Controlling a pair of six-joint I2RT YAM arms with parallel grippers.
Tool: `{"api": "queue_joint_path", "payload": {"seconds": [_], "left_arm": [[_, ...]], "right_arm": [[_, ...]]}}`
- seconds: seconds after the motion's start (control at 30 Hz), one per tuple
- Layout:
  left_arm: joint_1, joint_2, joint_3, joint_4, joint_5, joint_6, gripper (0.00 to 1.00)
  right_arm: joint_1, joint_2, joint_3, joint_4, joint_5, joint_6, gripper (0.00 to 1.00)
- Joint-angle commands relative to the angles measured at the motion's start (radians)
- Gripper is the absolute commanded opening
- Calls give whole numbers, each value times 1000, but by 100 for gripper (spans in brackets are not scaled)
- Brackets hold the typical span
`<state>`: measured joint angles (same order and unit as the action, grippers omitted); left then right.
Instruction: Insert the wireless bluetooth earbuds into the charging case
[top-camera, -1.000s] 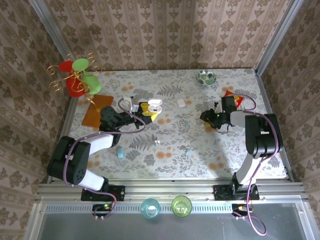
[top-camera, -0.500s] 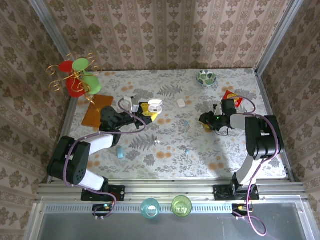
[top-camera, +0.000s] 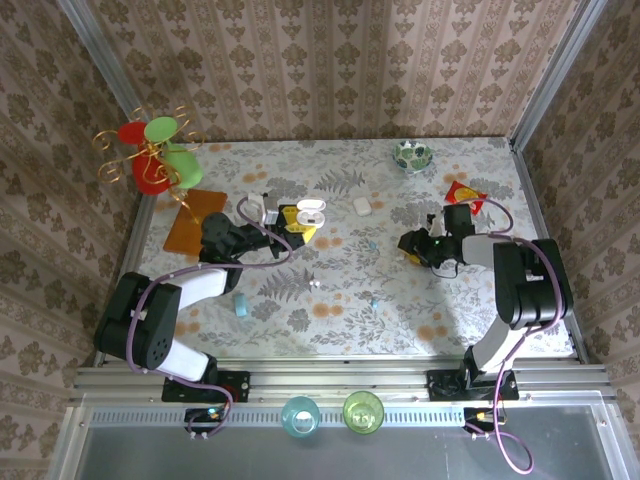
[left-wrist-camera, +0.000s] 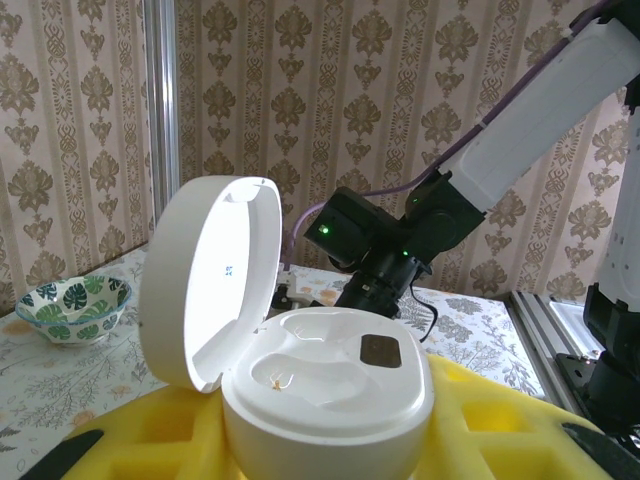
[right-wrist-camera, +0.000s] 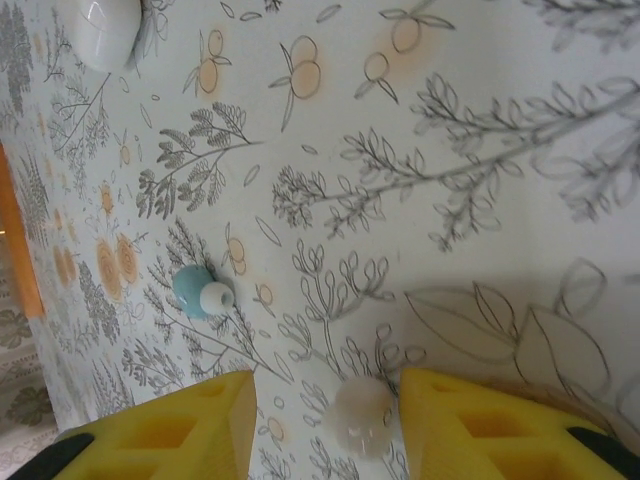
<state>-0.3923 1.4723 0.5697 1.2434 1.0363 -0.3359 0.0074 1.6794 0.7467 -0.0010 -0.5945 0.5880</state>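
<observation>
top: high, from near side, whole flower-printed white desk (top-camera: 345, 292) | left wrist: low, level, facing white right arm (left-wrist-camera: 540, 130), shared with top | right wrist: close above desk

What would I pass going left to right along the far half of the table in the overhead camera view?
Red and green ornament stand → orange sheet → open white case → closed white case → patterned bowl → red packet.

Leaf-pattern bowl (top-camera: 412, 155) at far edge; orange sheet (top-camera: 194, 222) left; red packet (top-camera: 462, 192) right.
</observation>
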Motion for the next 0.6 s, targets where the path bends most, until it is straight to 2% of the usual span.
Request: {"api": "queue_joint_path", "payload": {"seconds": [0.0, 0.57], "left_arm": [[-3, -10, 13, 40, 22, 23, 33], [-8, -26, -1, 39, 18, 28, 33]], "right_arm": [[8, -55, -25, -51, 50, 19, 43], [46, 32, 24, -34, 15, 20, 41]]}}
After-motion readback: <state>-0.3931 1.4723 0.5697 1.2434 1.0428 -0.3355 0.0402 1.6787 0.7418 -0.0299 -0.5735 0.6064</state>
